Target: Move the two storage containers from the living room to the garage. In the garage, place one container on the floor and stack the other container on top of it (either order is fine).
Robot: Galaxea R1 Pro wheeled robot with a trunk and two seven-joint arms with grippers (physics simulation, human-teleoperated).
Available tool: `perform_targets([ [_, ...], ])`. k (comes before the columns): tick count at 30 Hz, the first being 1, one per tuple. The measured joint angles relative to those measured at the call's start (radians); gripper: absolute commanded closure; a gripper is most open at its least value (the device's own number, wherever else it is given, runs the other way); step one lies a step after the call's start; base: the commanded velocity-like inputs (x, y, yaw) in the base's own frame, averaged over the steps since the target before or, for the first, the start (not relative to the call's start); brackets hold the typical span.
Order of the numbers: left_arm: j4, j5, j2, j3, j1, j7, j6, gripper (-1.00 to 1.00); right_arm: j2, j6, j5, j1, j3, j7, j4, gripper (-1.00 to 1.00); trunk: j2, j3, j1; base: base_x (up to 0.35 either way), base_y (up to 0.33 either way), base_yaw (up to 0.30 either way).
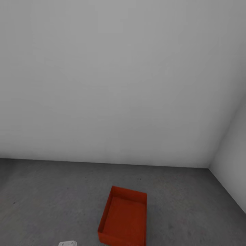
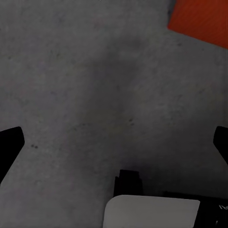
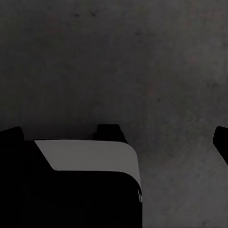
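**Head view: one red bin on the garage floor**

The head view looks down at a corner of a bare room with plain grey-white walls (image 1: 119,85). The floor (image 1: 51,198) is dark grey concrete, so this looks like the garage. One storage container (image 1: 124,217) sits on that floor, low in the picture and a little to the right of the middle. It is orange-red, open on top, and nothing is inside it. Its long side runs away from the robot toward the far wall, turned a little to the right. A small white piece of the robot (image 1: 67,243) peeks in at the bottom edge, just left of the bin.

In the left wrist view, the left gripper (image 2: 114,142) points down at the bare concrete. Its two dark fingertips (image 2: 10,142) sit far apart at the picture's sides, so the jaws are wide and hold nothing. A corner of the red container (image 2: 202,21) shows at the edge, off to one side of the jaws, not between them.

In the right wrist view, the right gripper (image 3: 118,142) also hangs over the dark floor with its jaws wide and nothing in them.

The left arm seems nearer to the bin. I think this bin is in place, and the other one has yet to go on top.
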Motion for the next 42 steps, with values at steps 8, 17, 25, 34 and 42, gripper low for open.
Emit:
perform_targets([
  [8,0.0,0.0,-0.001,0.0,0.0,0.0,-0.005,-1.0,-0.004,-0.001,0.001,0.0,0.0,0.0,0.0,-1.0,0.0,0.0,0.0,0.0,0.0,0.0],
  [17,0.0,0.001,-0.001,0.0,0.0,0.0,-0.004,-1.0,-0.003,-0.002,0.001,0.0,0.001,0.0,0.0,-1.0,0.0,0.0,0.0,0.0,0.0,0.0],
  [25,0.0,0.001,-0.001,0.0,0.0,0.0,-0.004,-1.0,-0.004,-0.002,0.0,0.0,0.0,0.0,0.0,-1.0,0.0,0.0,0.0,0.0,0.0,-0.003],
  [34,0.0,0.001,-0.001,0.0,0.0,0.0,-0.003,-1.0,-0.003,0.0,0.0,0.001,-0.001,0.0,0.0,-1.0,0.0,0.0,0.0,0.0,0.0,-0.197],
  [42,0.0,0.001,-0.001,0.0,0.0,0.0,-0.004,-1.0,-0.003,0.0,0.0,0.0,-0.002,0.0,0.0,-1.0,0.0,0.0,0.0,0.0,0.0,-0.13],
])
